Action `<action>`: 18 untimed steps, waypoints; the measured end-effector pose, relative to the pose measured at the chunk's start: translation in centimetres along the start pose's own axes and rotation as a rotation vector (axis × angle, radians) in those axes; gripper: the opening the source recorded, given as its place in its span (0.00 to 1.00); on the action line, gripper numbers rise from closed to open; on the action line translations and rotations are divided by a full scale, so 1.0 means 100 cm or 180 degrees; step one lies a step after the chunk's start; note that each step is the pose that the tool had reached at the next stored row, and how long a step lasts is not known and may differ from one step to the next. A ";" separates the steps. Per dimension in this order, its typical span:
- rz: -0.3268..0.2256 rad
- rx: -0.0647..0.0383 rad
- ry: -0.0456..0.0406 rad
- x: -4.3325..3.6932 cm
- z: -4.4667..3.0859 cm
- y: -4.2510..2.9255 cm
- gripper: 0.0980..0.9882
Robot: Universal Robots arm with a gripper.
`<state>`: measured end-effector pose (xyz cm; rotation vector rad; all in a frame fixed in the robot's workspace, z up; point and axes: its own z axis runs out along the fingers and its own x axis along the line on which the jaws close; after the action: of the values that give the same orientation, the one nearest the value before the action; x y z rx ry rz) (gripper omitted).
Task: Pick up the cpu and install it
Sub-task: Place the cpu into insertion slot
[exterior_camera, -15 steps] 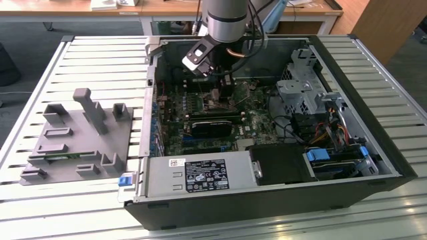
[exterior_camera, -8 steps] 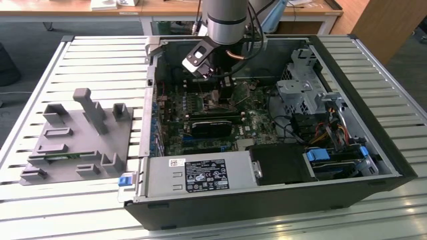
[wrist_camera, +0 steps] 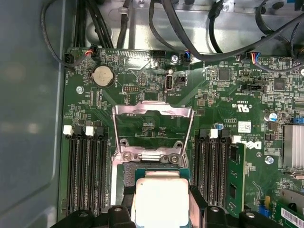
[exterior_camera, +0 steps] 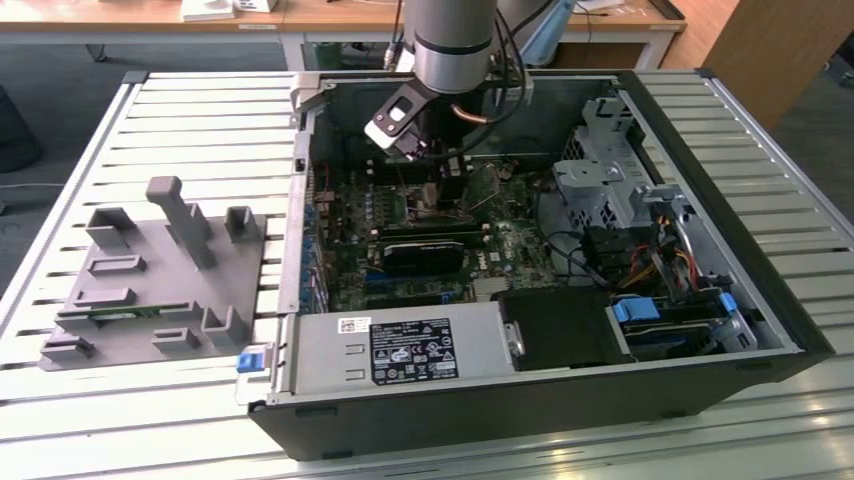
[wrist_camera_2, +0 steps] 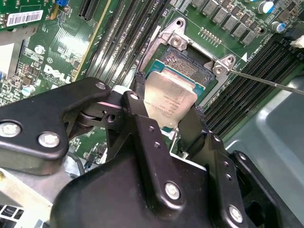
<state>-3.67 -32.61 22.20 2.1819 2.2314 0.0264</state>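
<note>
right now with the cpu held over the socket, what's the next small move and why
Probably a slow, short descent straight down. The gripper is shut on the cpu, which hangs just above the open socket, and the load plate stands swung up out of the way. Whether the chip's edges line up exactly with the socket frame cannot be told, so keep the step small.

A wooden desk (exterior_camera: 347, 15) stands behind the slatted table (exterior_camera: 120, 420).
</note>
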 end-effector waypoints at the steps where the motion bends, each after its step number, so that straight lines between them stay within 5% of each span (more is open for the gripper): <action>1: 0.0000 0.0000 0.0000 0.0000 0.0007 0.0000 0.49; 18: 0.0000 0.0000 0.0000 0.0011 0.0095 -0.0003 0.49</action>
<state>-3.68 -32.50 21.24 2.1820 2.2313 0.0264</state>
